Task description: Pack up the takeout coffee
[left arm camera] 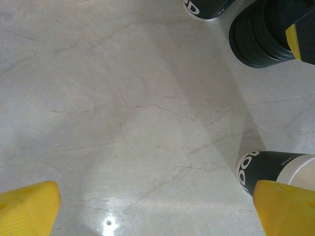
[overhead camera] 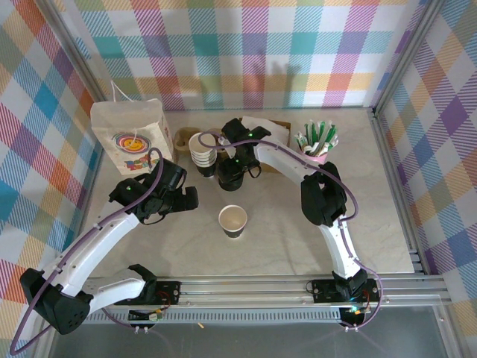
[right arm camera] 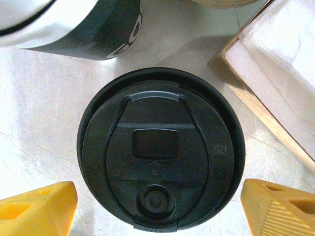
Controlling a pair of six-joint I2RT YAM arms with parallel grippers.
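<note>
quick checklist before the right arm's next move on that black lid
1. black lid sits between the right gripper jaws: ok
2. right jaws open, one on each side of it: ok
3. left gripper jaws open, bare table between: ok
4. lidless cup upright: ok
5. white paper bag mouth open: cannot tell

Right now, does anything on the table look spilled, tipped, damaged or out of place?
Nothing stands out. The lidless cup stands upright mid-table, the cup stack and white bag are upright too, and the marble top shows no spill. The right gripper hangs open over an intact black lid.
</note>
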